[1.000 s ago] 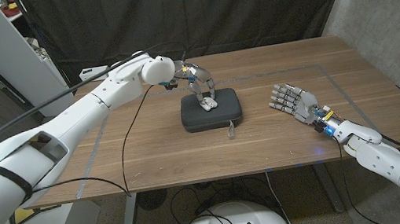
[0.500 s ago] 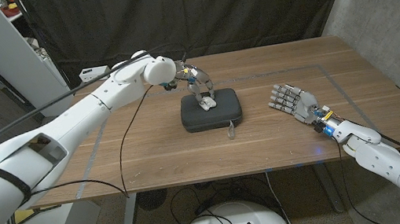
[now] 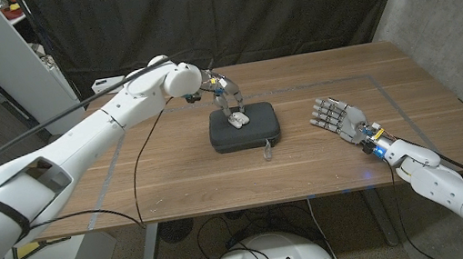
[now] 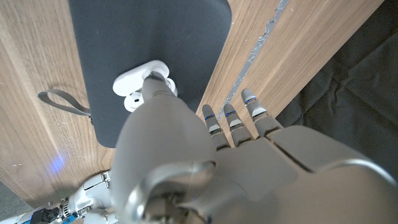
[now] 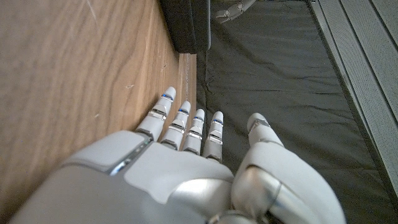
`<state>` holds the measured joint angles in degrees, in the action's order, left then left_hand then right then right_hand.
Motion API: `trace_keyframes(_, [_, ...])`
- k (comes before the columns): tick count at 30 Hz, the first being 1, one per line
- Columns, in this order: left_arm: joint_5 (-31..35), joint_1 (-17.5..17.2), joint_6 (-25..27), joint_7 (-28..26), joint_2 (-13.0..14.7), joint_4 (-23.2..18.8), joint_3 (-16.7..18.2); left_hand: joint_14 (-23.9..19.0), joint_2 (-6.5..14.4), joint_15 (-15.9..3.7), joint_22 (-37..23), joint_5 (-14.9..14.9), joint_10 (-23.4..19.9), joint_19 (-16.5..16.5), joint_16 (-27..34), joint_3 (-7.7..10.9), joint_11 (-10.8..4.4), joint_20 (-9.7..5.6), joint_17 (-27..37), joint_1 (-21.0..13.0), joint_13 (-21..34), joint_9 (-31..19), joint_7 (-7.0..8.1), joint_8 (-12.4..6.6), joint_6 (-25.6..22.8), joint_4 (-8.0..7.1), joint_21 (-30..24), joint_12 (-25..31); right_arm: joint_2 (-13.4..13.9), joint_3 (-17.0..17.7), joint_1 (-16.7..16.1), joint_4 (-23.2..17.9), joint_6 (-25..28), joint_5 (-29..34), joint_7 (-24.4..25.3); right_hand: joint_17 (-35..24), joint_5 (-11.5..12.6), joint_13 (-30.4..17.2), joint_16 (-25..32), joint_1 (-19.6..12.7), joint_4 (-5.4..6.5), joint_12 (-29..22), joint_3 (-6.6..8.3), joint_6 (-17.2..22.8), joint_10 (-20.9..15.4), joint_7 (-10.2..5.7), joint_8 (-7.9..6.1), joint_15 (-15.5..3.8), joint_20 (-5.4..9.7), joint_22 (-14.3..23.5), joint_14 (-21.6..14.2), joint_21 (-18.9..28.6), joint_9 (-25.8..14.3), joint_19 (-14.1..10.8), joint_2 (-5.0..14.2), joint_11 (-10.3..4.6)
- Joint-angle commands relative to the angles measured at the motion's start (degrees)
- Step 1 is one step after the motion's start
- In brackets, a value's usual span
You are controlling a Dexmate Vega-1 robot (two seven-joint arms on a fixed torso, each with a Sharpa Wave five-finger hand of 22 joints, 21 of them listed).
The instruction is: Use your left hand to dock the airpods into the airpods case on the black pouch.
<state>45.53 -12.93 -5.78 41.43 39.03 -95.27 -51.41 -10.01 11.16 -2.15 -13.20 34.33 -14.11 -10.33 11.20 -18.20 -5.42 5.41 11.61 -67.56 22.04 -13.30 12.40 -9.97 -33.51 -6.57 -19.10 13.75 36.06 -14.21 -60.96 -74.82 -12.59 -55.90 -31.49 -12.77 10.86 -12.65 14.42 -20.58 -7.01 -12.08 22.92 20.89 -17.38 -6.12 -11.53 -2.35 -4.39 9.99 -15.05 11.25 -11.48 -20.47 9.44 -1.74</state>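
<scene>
The black pouch (image 3: 245, 127) lies flat near the middle of the wooden desk (image 3: 173, 170), a rounded, zipped rectangle with a grey loop strap (image 3: 269, 150) trailing off its near edge. On its top sits the white airpods case (image 4: 138, 81), lid swung open; in the left wrist view two round sockets show in its body, and whether an earbud already sits in either is too small to tell.

The left hand (image 3: 228, 99) hangs over the pouch from the far side, fingers pointing down, with one fingertip (image 4: 153, 79) touching the open case. The other fingers (image 4: 225, 118) stretch out straight beside the pouch's edge. Whether this hand pinches an earbud I cannot tell, as its own back hides the contact. The left arm reaches in a long diagonal across the desk's left half.

The right hand (image 3: 338, 117) waits over the desk well to the right of the pouch, holding nothing, fingers spread and extended toward the pouch.
</scene>
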Motion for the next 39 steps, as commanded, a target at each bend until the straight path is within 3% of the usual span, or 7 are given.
trace_keyframes(1, [0.3,-0.5,0.3,0.3,0.8,-1.7,1.4,0.0,-0.1,-4.40,-0.2,0.5,0.2,0.0,0.4,-0.25,-0.03,-0.28,0.3,1.5,0.1,0.1,-0.06,-0.37,0.7,-1.33,-0.3,0.1,0.4,-0.1,-0.9,-1.4,-0.4,0.3,1.1,-0.2,0.3,-0.3,0.4,-0.1,0.07,-0.2,0.48,0.7,-0.2,0.00,-0.06,-3.34,-0.39,0.2,-0.6,0.2,0.0,0.0,0.24,-0.04])
trace_keyframes(8, [-3.2,0.6,-2.1,2.3,0.6,-0.1,1.8,0.0,-1.4,-4.68,-0.2,0.8,0.4,0.1,0.5,-1.49,-0.02,-1.04,0.3,6.0,-0.1,0.4,-0.05,-0.41,2.7,-3.61,-0.5,0.0,0.2,-0.2,-0.4,-1.4,-0.5,0.4,1.4,-0.2,0.3,-0.3,0.4,-0.2,0.04,-0.2,0.52,0.7,-0.2,-0.01,-0.05,-3.37,-0.38,0.2,-0.6,0.2,0.0,0.0,0.25,-0.12])
trace_keyframes(10, [-4.1,1.2,-2.7,3.4,0.4,0.7,1.6,0.1,-2.1,-4.76,-0.2,0.8,0.4,0.2,0.6,-2.11,-0.08,-1.21,0.3,8.6,-0.1,0.5,-0.06,-0.58,3.1,-4.07,-0.5,0.1,0.1,-0.3,-0.4,-1.3,-0.6,0.4,1.3,-0.2,0.3,-0.3,0.4,-0.2,0.05,-0.2,0.54,0.7,-0.2,-0.01,-0.07,-3.36,-0.41,0.2,-0.6,0.2,0.0,0.0,0.28,0.00])
trace_keyframes(18, [-5.8,2.7,-5.9,4.4,0.8,2.3,1.4,0.9,-3.3,-3.71,-0.1,1.0,1.2,0.7,0.3,-2.23,0.98,-0.14,0.2,11.7,-0.1,0.8,0.04,-0.40,5.2,-3.49,-0.3,-0.1,-0.2,-0.7,-0.1,-1.3,-0.5,0.6,1.8,-0.2,0.3,-0.3,0.4,-0.2,0.06,-0.2,0.57,0.7,-0.2,-0.03,-0.03,-3.40,-0.43,0.2,-0.6,0.2,0.0,0.0,0.28,-0.09])
trace_keyframes(29, [-7.1,3.1,-11.6,2.1,1.9,3.7,1.9,0.0,-6.9,-3.92,0.2,1.7,0.2,0.6,0.5,-1.51,0.35,0.36,-0.2,8.4,-0.1,1.0,0.21,-0.85,6.4,-0.28,-0.4,0.5,-0.9,-0.9,-0.4,-1.6,-1.3,1.0,3.0,-0.2,0.3,-0.3,0.5,-0.3,0.03,-0.2,0.63,0.7,-0.3,-0.09,-0.03,-3.48,-0.38,0.2,-0.6,0.2,0.0,0.1,0.29,-0.08])
trace_keyframes(34, [-6.1,2.8,-13.9,-0.1,2.5,4.0,2.1,-0.1,-7.4,-4.00,0.2,2.1,0.3,0.5,0.5,-0.71,0.47,0.36,-0.3,5.2,0.0,1.0,0.19,-0.40,9.1,1.42,-0.5,0.5,-1.1,-1.0,-0.8,-2.2,-1.5,1.0,3.9,-0.2,0.3,-0.3,0.5,-0.3,0.01,-0.2,0.63,0.7,-0.2,0.00,-0.04,-3.45,-0.41,0.2,-0.6,0.2,0.0,0.0,0.24,0.06])
trace_keyframes(39, [-5.1,2.3,-15.8,-1.7,2.9,4.7,2.2,-0.1,-7.3,-4.02,0.2,2.2,0.2,0.5,0.5,-0.38,0.60,0.32,-0.3,3.8,0.1,0.9,0.25,-0.55,9.7,2.09,-0.5,0.6,-1.2,-1.0,-1.4,-2.7,-1.9,1.2,4.7,-0.2,0.3,-0.3,0.5,-0.3,0.01,-0.2,0.65,0.7,-0.2,-0.02,-0.03,-3.43,-0.43,0.2,-0.6,0.2,0.0,0.0,0.24,-0.02])
